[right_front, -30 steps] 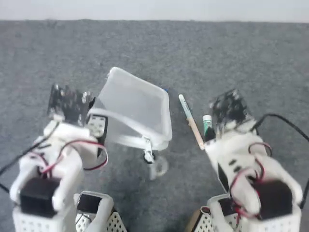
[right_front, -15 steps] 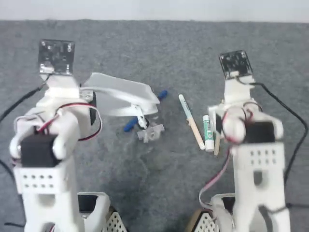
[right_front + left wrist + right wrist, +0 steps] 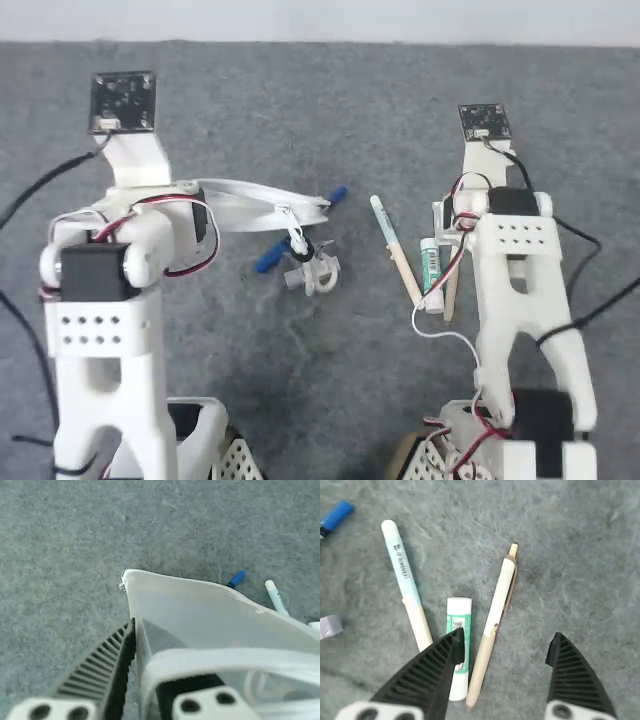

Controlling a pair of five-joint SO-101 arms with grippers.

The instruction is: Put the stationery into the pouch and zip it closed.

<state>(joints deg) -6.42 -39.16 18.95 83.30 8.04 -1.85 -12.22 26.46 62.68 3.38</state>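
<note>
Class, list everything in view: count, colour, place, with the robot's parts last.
Translucent soft plastic pouch: one, milky white, gripped at its edge, left of the pens.
Blue pen: one, blue, partly hidden under the pouch.
Small pale block: one, whitish-grey, on the mat by the pouch's zip.
Mint-capped cream pen: one, mint and cream, on the mat right of the pouch.
Green-and-white stick tube: one, green and white, between the two cream pens.
Cream click pen: one, cream, beside the tube.
Grey felt mat: one, grey, covers the table.
Left claw: one, black and white, shut on the pouch.
Right claw: one, black and white, open above the tube.
</note>
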